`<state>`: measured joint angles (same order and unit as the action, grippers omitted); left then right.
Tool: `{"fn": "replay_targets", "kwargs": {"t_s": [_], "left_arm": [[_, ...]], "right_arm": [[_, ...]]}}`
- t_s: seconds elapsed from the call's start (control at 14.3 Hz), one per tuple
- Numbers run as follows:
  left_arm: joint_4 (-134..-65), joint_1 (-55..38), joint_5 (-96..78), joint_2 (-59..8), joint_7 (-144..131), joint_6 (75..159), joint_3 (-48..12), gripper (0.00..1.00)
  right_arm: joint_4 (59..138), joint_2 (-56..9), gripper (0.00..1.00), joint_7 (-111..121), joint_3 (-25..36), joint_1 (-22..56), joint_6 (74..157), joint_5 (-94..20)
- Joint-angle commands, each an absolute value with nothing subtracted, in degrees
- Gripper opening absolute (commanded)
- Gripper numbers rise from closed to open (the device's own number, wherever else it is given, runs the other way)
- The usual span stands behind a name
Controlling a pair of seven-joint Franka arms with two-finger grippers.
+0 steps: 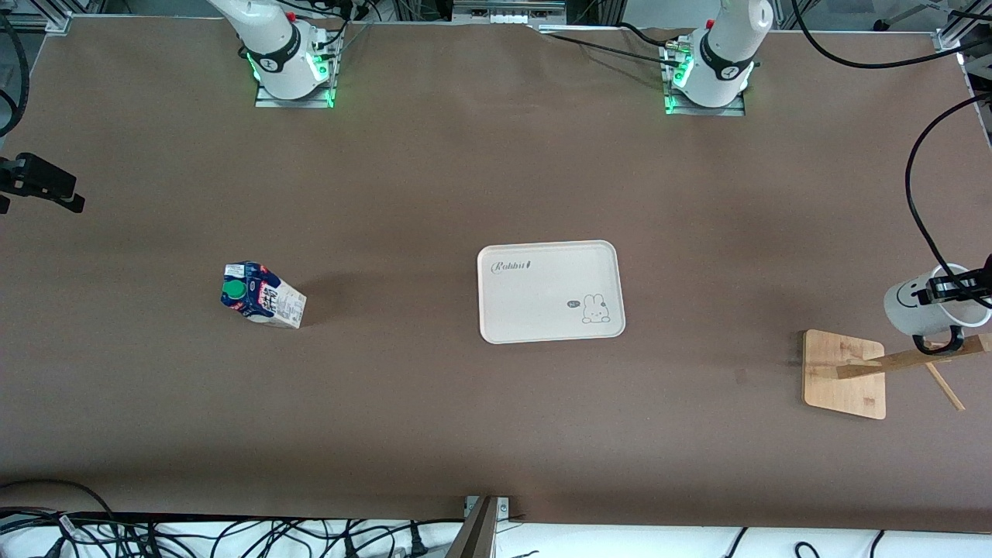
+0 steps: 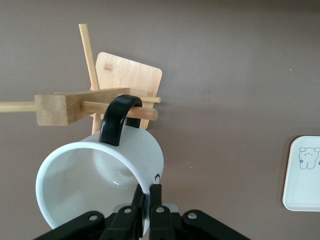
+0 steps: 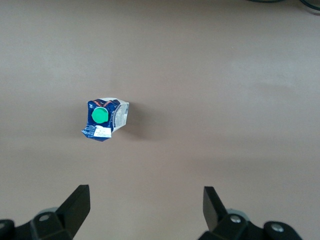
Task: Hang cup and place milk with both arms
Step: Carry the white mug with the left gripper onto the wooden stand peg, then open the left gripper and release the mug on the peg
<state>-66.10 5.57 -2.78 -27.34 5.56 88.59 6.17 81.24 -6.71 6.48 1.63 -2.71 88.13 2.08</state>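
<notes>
The white cup (image 1: 926,304) hangs in the air by the wooden rack (image 1: 845,373) at the left arm's end of the table. My left gripper (image 1: 952,288) is shut on its rim. In the left wrist view the gripper (image 2: 149,192) pinches the cup (image 2: 100,185), and the black handle (image 2: 117,117) arches over a horizontal peg (image 2: 145,114). The milk (image 1: 262,296) stands on the table toward the right arm's end. My right gripper (image 3: 145,200) is open and empty high above the table, with the milk (image 3: 104,120) below it. The gripper is at the left edge of the front view.
A cream tray (image 1: 511,310) with a rabbit drawing lies mid-table between milk and rack; its corner shows in the left wrist view (image 2: 302,175). The rack has a flat base, a post and several pegs. My right gripper (image 1: 39,182) juts in at the table's edge.
</notes>
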Motion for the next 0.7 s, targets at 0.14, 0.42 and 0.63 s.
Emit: {"fn": "replay_targets", "kwargs": {"t_s": [0.14,0.42,0.63], "left_arm": [[-64.42,5.63,-3.6,-28.48,10.37,87.8,6.94,0.0],[-64.34,5.54,-3.25,-28.48,11.43,87.8,6.94,0.86],[-64.16,5.36,-3.34,-28.48,10.9,87.71,6.86,1.0]], "right_arm": [[82.36,-5.27,1.0,5.98,0.53,-3.6,84.9,5.1],[81.39,-6.33,1.0,5.27,0.35,-3.52,85.25,4.57],[81.39,-6.5,1.0,5.27,0.09,-3.43,85.25,4.4]]}}
